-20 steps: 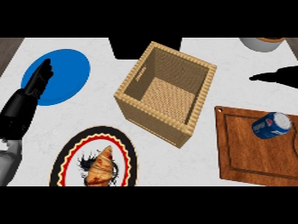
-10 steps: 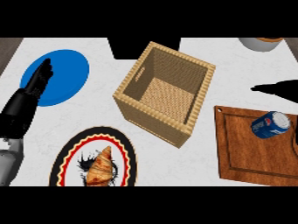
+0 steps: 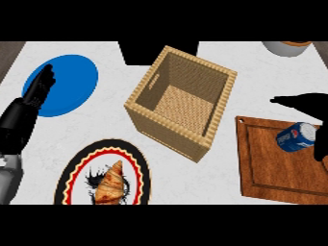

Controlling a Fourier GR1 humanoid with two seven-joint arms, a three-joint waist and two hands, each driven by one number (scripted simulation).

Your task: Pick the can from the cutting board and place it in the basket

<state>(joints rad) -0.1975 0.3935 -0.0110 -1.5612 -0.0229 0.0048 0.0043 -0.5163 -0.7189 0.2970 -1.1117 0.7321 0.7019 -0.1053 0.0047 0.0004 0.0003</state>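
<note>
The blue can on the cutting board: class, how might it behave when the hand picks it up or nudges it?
The blue can stands upright on the cutting board, so a nudge would probably slide or tip it. Its smooth round wall may slip between fingers. It looks rigid.

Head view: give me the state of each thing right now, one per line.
Can: upright on the cutting board, not gripped.
Basket: upright, nothing inside.
Right hand: open, beside the can.
Left hand: open, resting over the blue plate.
Croissant: on the patterned plate.
</note>
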